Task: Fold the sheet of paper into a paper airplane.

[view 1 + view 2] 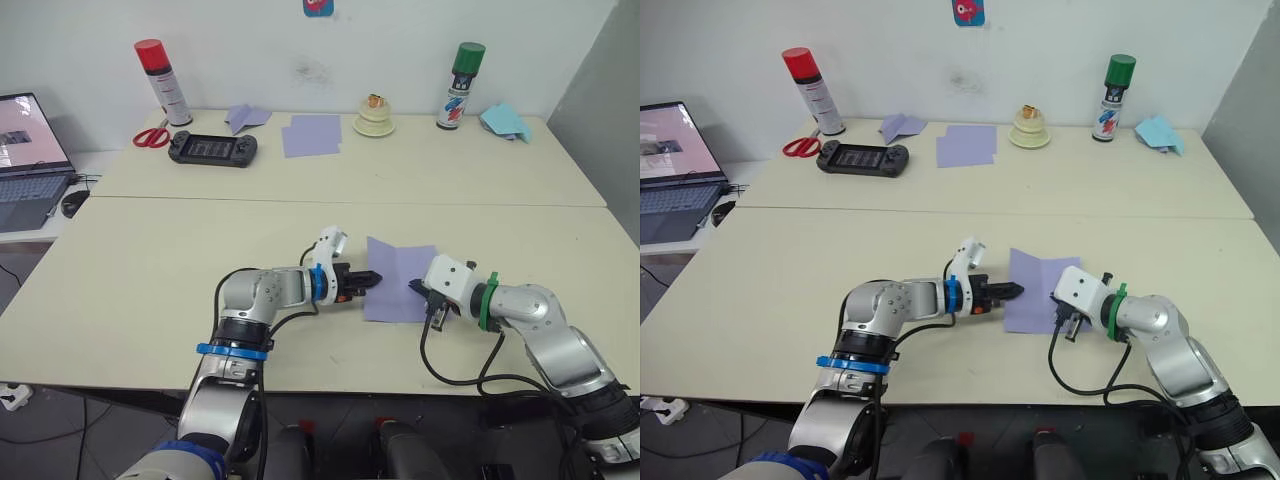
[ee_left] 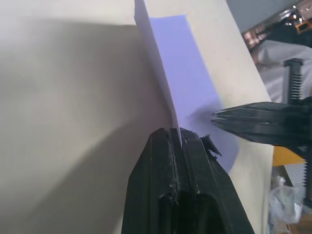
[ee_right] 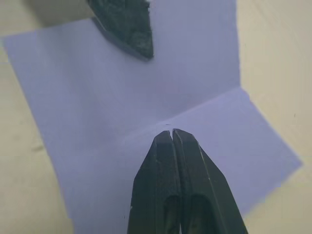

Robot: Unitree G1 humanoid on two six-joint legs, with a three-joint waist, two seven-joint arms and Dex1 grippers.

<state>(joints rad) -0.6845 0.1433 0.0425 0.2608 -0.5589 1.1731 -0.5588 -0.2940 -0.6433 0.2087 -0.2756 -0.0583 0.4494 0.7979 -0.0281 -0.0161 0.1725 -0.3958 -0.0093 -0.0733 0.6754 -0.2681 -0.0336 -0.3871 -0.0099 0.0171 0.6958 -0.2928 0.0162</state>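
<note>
Both arms reach low across the near part of the cream table [image 1: 150,270], forearms almost level with the tabletop and pointing inward at each other. Between them lies the sheet of paper [image 1: 398,270], lavender, with a crease running across it and its left edge raised off the table. The left gripper [image 1: 368,281] has its two black fingers pinched together on that raised left edge, as the left wrist view shows. The right gripper [image 1: 418,288] comes in from the opposite side, its fingers pressed shut with the tips resting on the sheet at the crease, nothing held between them. The two grippers are near each other but apart. No writing can be read on the sheet.
</note>
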